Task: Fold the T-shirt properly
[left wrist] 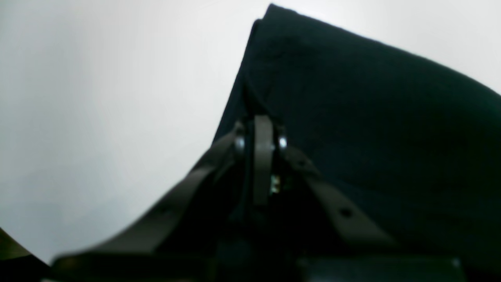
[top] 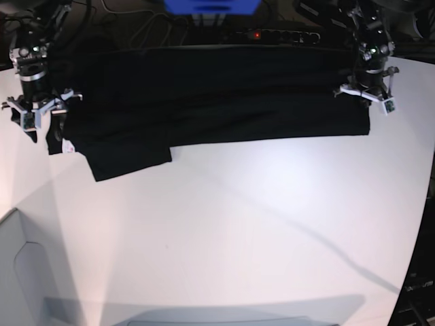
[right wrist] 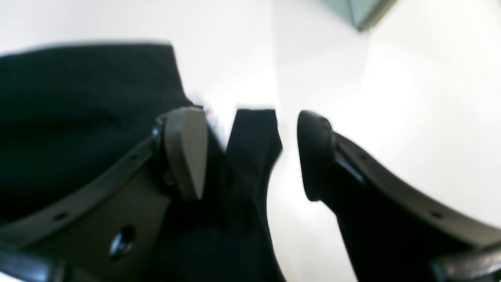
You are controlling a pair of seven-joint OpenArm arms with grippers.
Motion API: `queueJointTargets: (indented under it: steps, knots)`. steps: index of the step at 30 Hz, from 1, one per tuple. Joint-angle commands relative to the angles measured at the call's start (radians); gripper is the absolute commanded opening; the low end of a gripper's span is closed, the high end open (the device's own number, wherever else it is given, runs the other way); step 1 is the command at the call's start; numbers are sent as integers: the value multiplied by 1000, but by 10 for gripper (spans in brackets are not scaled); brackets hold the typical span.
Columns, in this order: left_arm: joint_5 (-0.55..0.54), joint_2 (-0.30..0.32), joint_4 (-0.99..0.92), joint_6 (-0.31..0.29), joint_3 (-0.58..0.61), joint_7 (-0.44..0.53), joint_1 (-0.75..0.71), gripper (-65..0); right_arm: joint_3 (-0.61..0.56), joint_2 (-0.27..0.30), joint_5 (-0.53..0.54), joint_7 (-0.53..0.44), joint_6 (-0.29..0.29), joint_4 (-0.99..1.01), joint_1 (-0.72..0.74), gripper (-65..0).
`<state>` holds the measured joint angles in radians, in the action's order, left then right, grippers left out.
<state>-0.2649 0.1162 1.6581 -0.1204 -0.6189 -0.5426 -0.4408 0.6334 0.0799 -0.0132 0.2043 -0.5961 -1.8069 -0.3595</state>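
The black T-shirt [top: 217,95] lies spread across the far part of the white table [top: 258,224], with a sleeve [top: 129,159] pointing toward me at the left. My left gripper [left wrist: 261,133], on the right in the base view [top: 366,102], is shut on the shirt's edge [left wrist: 352,117] at its right corner. My right gripper [right wrist: 250,156], on the left in the base view [top: 42,134], is open, with a strip of black cloth [right wrist: 254,145] below its fingers [right wrist: 184,152]. A small white label [top: 66,146] shows at the shirt's left corner.
A black power strip with a red light [top: 272,34], cables and a blue object [top: 211,5] sit behind the shirt at the table's far edge. A grey panel [top: 20,272] lies at the near left corner. A grey-green corner [right wrist: 360,11] shows in the right wrist view.
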Motion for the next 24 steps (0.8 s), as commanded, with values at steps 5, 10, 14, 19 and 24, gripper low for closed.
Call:
queueJointTargets:
  steps: [5, 10, 14, 19, 24]
  knots:
    - [0, 9, 20, 6, -3, 20, -6, -650, -40, 1, 14, 120, -5, -50, 115, -273]
    - [0, 7, 20, 6, -3, 20, -6, -650, -165, 31, 14, 320, -5, 28, 267, -265]
    - [0, 7, 24, 6, -3, 19, -6, -650, -269, 57, 14, 406, -5, 167, 366, -265]
    - [0, 7, 24, 6, -3, 19, -6, -650, -304, 67, 12, 427, -2, 376, 463, -265]
    - [0, 7, 24, 6, -3, 19, -6, -650, -310, 83, 12, 426, 0, 467, 478, -269]
